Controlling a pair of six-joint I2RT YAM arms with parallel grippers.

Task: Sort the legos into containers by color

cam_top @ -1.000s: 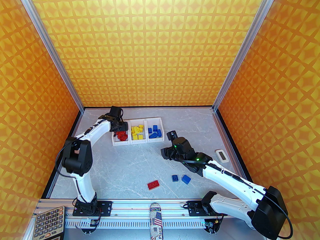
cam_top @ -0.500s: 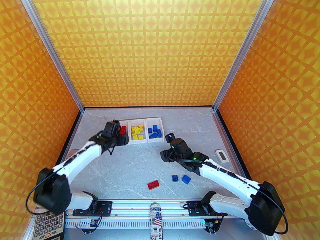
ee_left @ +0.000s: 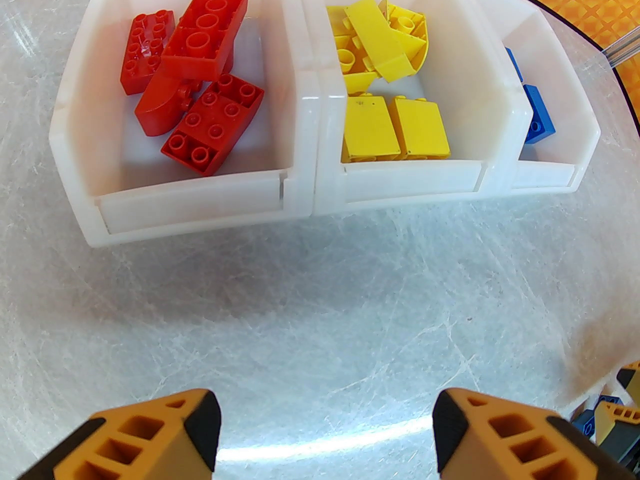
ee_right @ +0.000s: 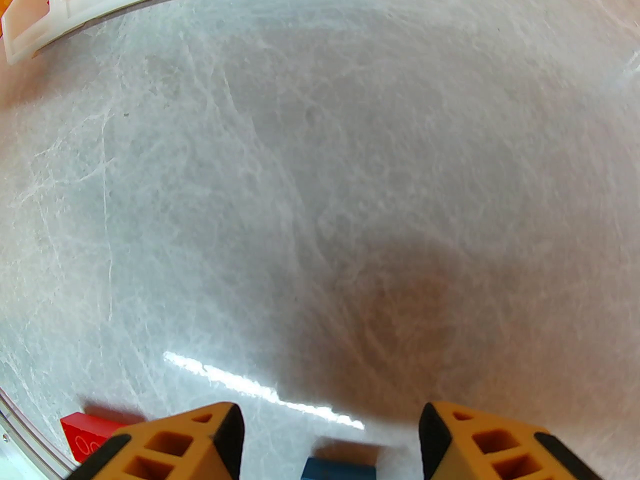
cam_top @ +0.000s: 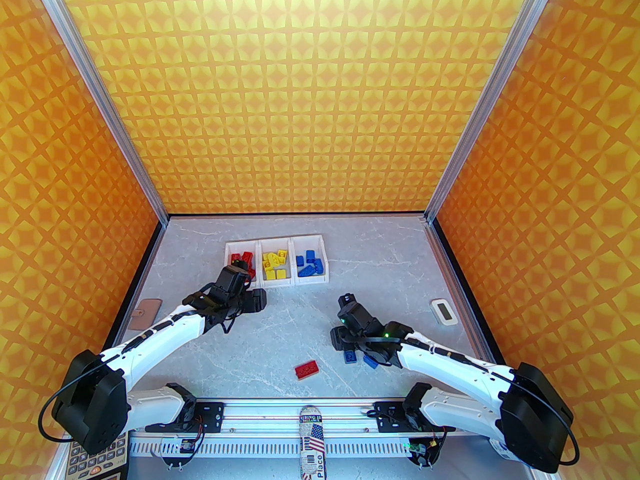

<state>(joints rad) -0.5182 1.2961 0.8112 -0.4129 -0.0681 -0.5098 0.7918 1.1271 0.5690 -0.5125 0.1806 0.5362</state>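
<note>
Three white containers (ee_left: 307, 133) are counted. Four red legos (ee_left: 212, 123) are seen in one; one red lego (cam_top: 306, 369) and two blue legos (cam_top: 350, 356) are found on the table (cam_top: 280, 328).

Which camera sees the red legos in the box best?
The left wrist view: the red legos lie close up in the left container, studs plain to see. In the top external view the same legos look tiny, their studs too small to tell.

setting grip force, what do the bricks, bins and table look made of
Bricks: hard glossy plastic, moulded studs, sheen. Bins: milky plastic, walls slightly translucent. Table: smooth glossy marble-look top with glare streaks; stone or laminate, cannot tell.
</note>
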